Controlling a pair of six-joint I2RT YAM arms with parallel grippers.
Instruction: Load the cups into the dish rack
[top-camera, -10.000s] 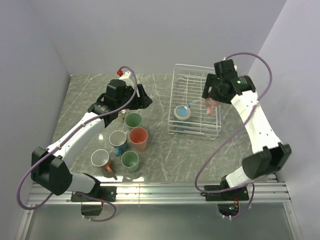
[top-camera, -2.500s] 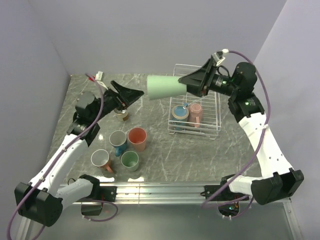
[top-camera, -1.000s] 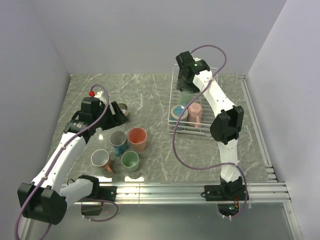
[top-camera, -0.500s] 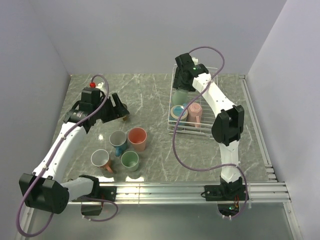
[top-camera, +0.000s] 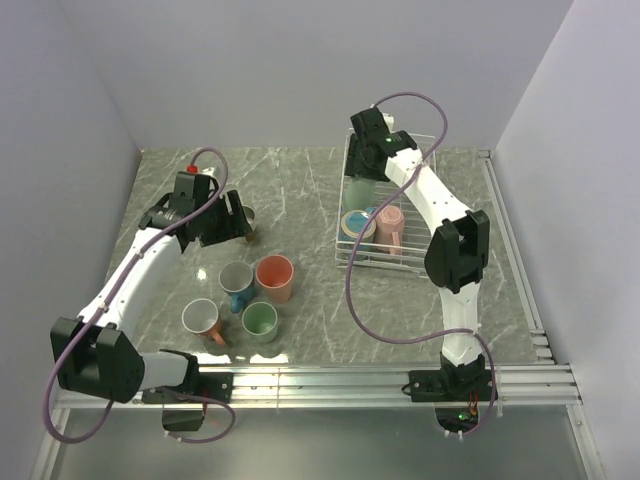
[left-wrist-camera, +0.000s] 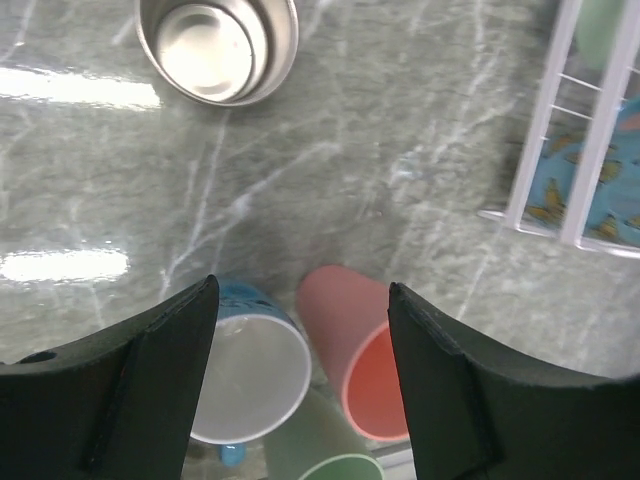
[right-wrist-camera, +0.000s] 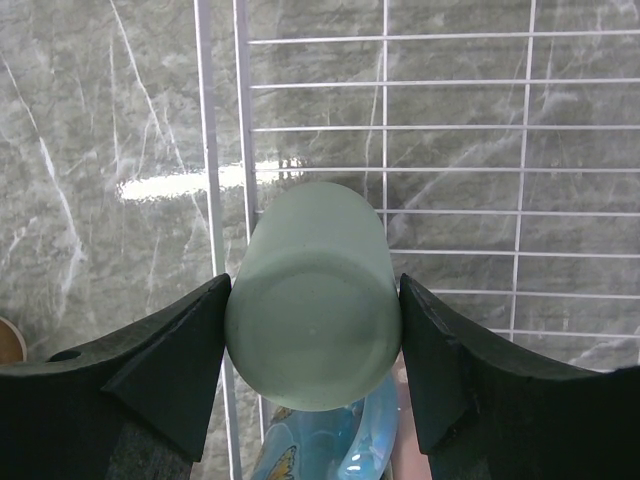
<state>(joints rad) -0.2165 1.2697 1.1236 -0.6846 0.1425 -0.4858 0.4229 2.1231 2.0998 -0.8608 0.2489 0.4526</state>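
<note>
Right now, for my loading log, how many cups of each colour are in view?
Green: 2, pale green cup and darker green cup
Blue: 2, butterfly cup and blue-handled cup
Salmon: 1, salmon cup
Orange: 1, orange-handled cup
Pink: 1, pink cup
Metallic: 1, metallic cup
Total: 8

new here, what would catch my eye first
The right gripper clamps a pale green cup at the far left side of the white wire dish rack. The left gripper hangs open above the grey marble table, near a shiny steel cup and four coloured mugs.
</note>
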